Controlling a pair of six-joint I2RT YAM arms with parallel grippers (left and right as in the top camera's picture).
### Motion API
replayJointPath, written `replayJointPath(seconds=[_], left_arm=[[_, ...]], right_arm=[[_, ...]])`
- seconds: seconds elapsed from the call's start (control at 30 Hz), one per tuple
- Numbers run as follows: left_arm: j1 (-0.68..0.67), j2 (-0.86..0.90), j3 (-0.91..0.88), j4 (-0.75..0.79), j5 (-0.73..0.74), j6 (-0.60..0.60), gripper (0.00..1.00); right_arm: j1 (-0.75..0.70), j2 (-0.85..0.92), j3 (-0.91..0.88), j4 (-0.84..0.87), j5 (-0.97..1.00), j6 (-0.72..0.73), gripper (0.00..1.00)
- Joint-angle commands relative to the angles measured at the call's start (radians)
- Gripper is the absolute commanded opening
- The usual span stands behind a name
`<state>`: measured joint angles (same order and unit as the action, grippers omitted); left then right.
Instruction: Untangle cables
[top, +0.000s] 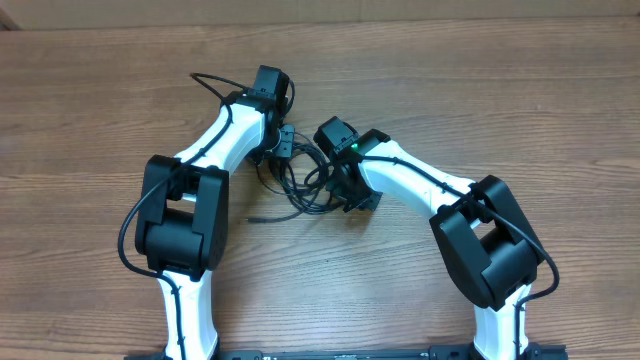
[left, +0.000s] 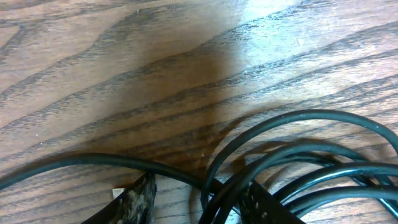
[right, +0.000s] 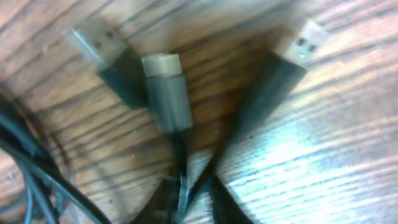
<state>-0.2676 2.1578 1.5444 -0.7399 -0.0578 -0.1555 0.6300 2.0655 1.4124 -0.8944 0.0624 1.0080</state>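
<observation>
The right hand (right: 189, 196) pinches two of the cables (top: 298, 190) just behind their plugs (right: 163, 68). The left hand (left: 205, 202) straddles several loops, its grip unclear. The cables lie bunched on the worktop (top: 100, 100) between the arms, seemingly still tangled, with most work left. Only the overhead view shows the whole heap; the right wrist alone shows plugs.

The cables (left: 314, 114) are black, with shiny silver plugs (right: 308, 38). The bench (top: 500, 80) is brown with dark wavy wood lines. The arms (top: 225, 140) are white and black.
</observation>
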Motion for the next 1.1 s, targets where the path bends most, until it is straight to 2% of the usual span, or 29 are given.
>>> replayJointPath(seconds=[0.0,0.17,0.27,0.5,0.63,0.77,0.97,1.07], left_arm=[[0.013,0.034,-0.037,-0.015,-0.05,-0.005,0.44],[0.013,0.034,-0.037,-0.032,-0.155,-0.012,0.44],[0.025,0.034,-0.037,-0.05,-0.262,-0.079,0.46],[0.091,0.034,-0.037,-0.072,-0.256,-0.109,0.47],[0.153,0.034,-0.037,-0.088,-0.254,-0.146,0.49],[0.227,0.034,-0.037,-0.098,-0.166,-0.148,0.49],[0.335,0.034,-0.037,-0.106,0.035,-0.148,0.49],[0.372,0.034,-0.037,-0.112,0.084,-0.148,0.49]], right_arm=[[-0.004,0.024,-0.04,-0.01,0.012,0.013,0.04],[-0.044,0.024,-0.036,-0.044,0.003,0.011,0.04],[-0.086,0.024,-0.036,-0.076,-0.018,-0.017,0.04],[-0.211,0.024,-0.036,-0.164,-0.052,-0.117,0.04],[-0.277,0.024,-0.036,-0.254,0.076,-0.13,0.04],[-0.336,0.024,-0.037,-0.318,0.172,-0.13,0.04],[-0.417,0.024,-0.037,-0.331,0.196,-0.131,0.04],[-0.454,0.024,-0.037,-0.335,0.229,-0.131,0.04]])
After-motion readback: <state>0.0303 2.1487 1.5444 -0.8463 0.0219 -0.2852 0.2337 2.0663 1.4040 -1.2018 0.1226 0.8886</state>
